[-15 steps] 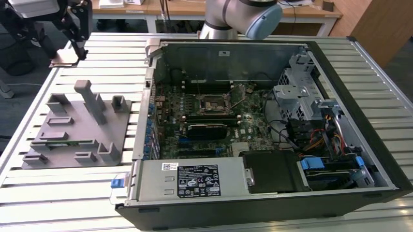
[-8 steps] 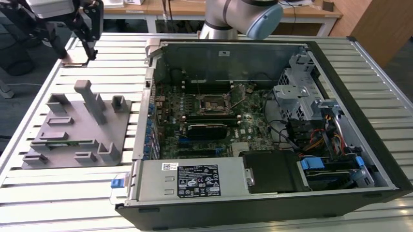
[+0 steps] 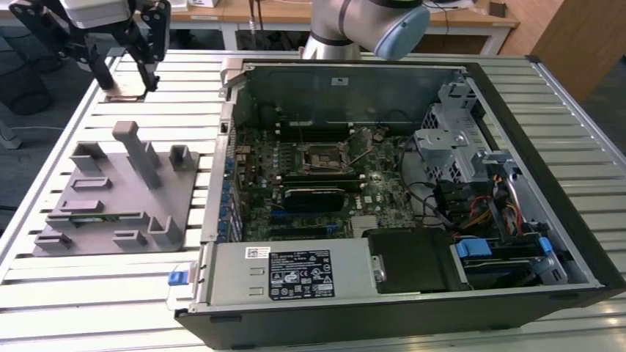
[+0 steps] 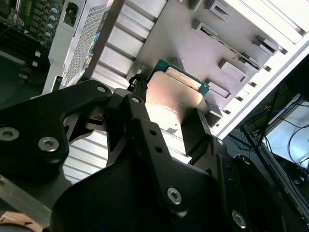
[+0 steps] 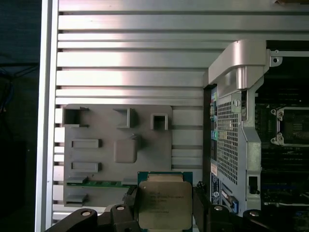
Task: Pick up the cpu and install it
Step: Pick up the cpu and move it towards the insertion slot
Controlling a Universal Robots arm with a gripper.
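Note:
The cpu [image 5: 163, 204] is a flat square chip with a silver-grey metal top and a green edge. It sits clamped between the black fingers [image 5: 199, 205] of my gripper [image 5: 164, 209]. In the second wrist view the cpu [image 4: 177, 94] shows edge-on and tilted in the gripper [image 4: 169, 113]. In the exterior view the gripper [image 3: 125, 86] hangs over the slatted table at the far left, beyond the grey fixture [image 3: 117, 198], with a pale flat piece at its fingertips. The open motherboard socket [image 3: 323, 156] lies inside the computer case, well to the exterior view's right of the gripper.
The open computer case [image 3: 489, 95] fills the middle and right of the table. A black heatsink block [image 3: 313, 198], a power supply [image 3: 293, 271] and drive cages with cables [image 3: 470, 183] sit inside it. The grey fixture [image 5: 118, 145] holds a green memory stick [image 5: 96, 182].

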